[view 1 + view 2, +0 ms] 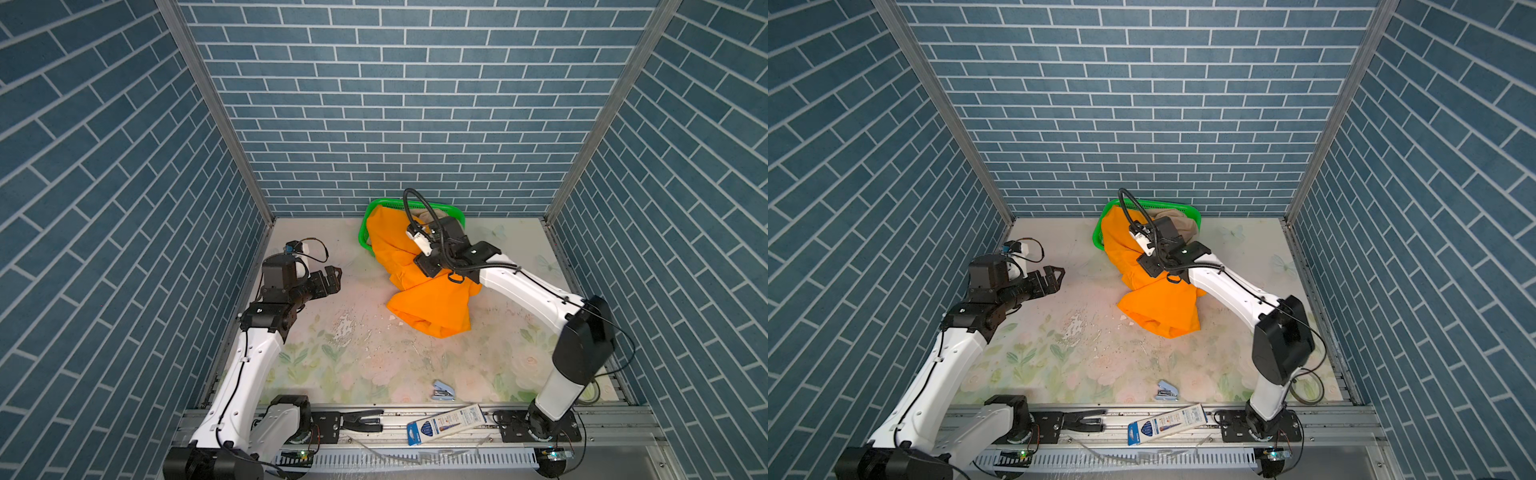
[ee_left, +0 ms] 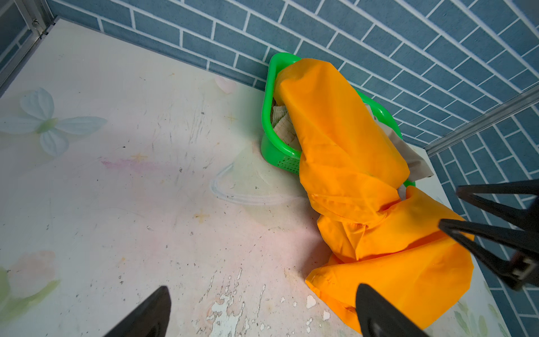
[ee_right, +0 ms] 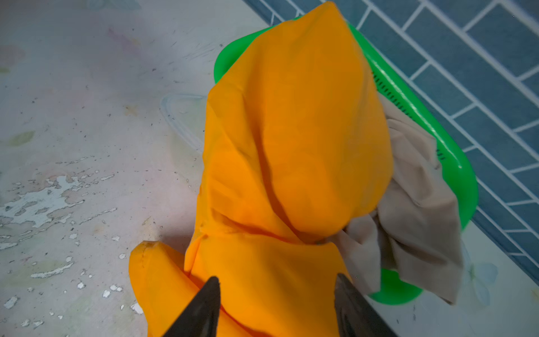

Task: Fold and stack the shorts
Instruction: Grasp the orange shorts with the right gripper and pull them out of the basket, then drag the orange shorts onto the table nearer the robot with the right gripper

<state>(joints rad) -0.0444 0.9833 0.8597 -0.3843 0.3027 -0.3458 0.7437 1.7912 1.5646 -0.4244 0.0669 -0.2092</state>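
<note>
Right wrist view: right gripper (image 3: 277, 277) jaws apart, gripping nothing, over orange shorts (image 3: 291, 146) — draped from basket (image 3: 463, 181) onto table (image 3: 73, 146). Beige shorts (image 3: 417, 204) in basket. Left gripper (image 1: 332, 281) spread wide — empty.

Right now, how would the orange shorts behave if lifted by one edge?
Probably floppy: the orange shorts drape in folds from the green basket onto the table. Likely light, given thin creases. May drag the overlapping beige shorts.
</note>
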